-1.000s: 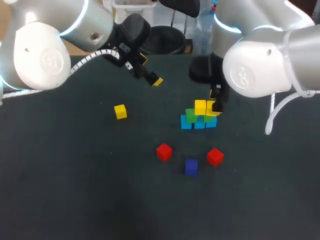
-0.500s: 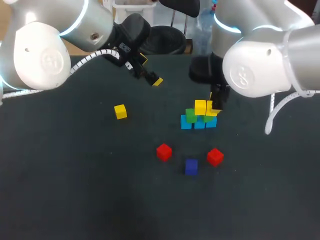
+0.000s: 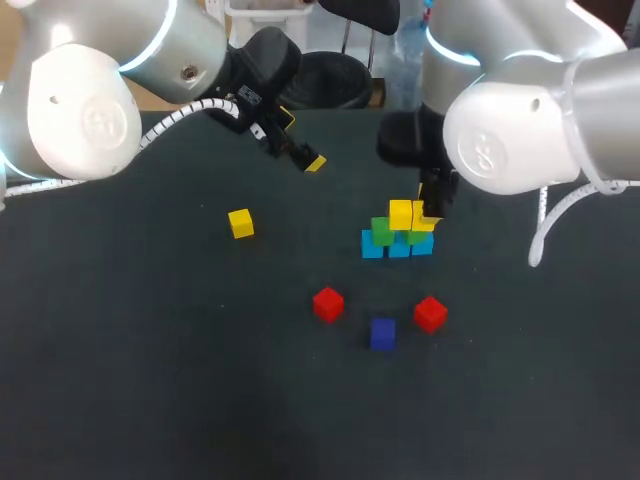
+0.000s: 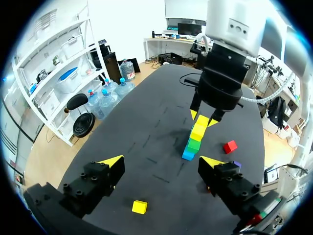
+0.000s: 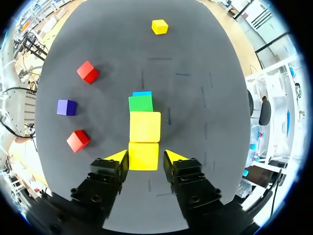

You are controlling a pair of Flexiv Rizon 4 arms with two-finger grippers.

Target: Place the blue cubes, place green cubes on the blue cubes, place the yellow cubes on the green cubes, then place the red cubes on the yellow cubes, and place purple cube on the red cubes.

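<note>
since a second ago the right gripper [image 5: 145, 156] has closed partway; the cubes and the left gripper [image 4: 161, 161] have not shifted. the right gripper's fingers stand apart, straddling the near yellow cube [image 5: 144, 162] from just above, and a thin dark gap shows on one side. that cube sits on the top tier beside a second yellow cube [image 5: 145, 126]. in the head view the pair rests on green cubes [image 3: 381, 230], which rest on a row of blue cubes [image 3: 373, 247] on the table [image 3: 150, 380]. from the stack, again in the head view, a loose yellow cube [image 3: 240, 223] lies well apart at 9 o'clock. one red cube [image 3: 328, 304] lies at 7 o'clock and the other red cube [image 3: 430, 313] at 5 o'clock. the purple cube [image 3: 382, 333] is at 6 o'clock, between the two reds. the left gripper hangs above the table at 10 o'clock from the stack, its fingers spread wide with nothing between them.
</note>
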